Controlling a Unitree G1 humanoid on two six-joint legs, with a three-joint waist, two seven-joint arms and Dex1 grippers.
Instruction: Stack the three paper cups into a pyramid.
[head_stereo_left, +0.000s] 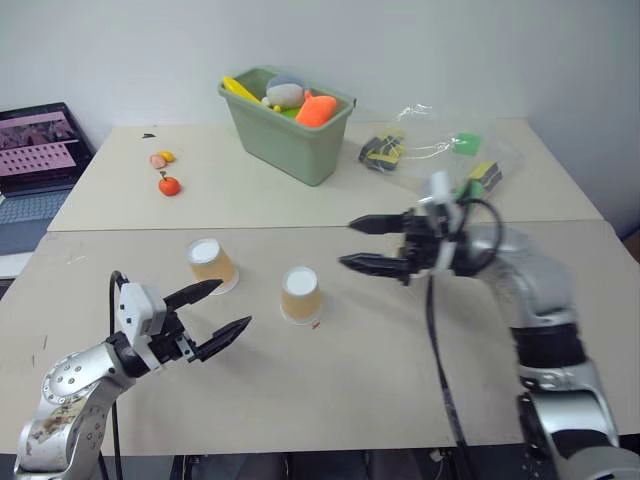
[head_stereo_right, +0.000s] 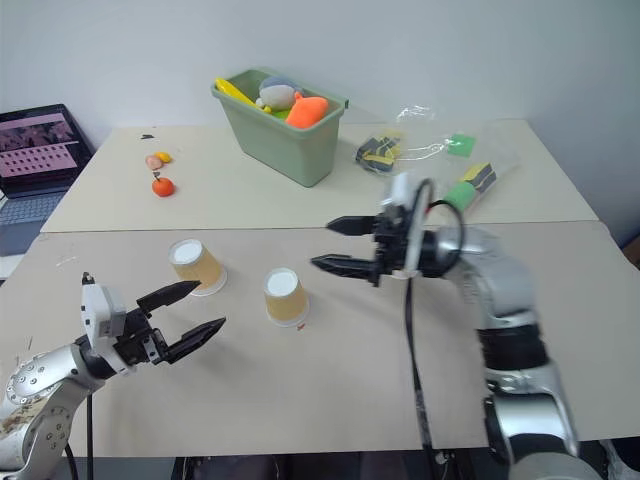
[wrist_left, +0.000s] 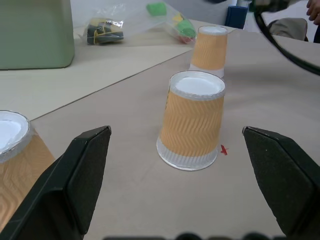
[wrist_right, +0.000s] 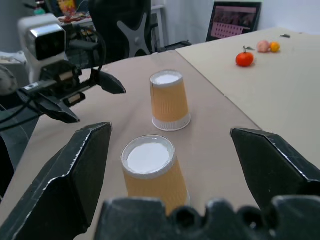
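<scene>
Left tool (head_stereo_left: 220, 312): hovering over the near desk (head_stereo_left: 330, 400), fingers spread wide, gripping nothing, pointing toward the cups.
Right tool (head_stereo_left: 362, 245): hanging above the desk right of the cups, fingers parted wide, empty, pointing left.
Left cup (head_stereo_left: 211, 264): standing upside down, white base up, just beyond the left tool's upper finger.
Middle cup (head_stereo_left: 300, 294): standing upside down, apart from the left cup, beside a small red mark.
Third cup (wrist_left: 210, 46): standing upside down beyond the middle cup, seen from the left wrist.
Pyramid: not yet built.
Green bin (head_stereo_left: 290, 125): sitting on the far desk, holding toys.
</scene>
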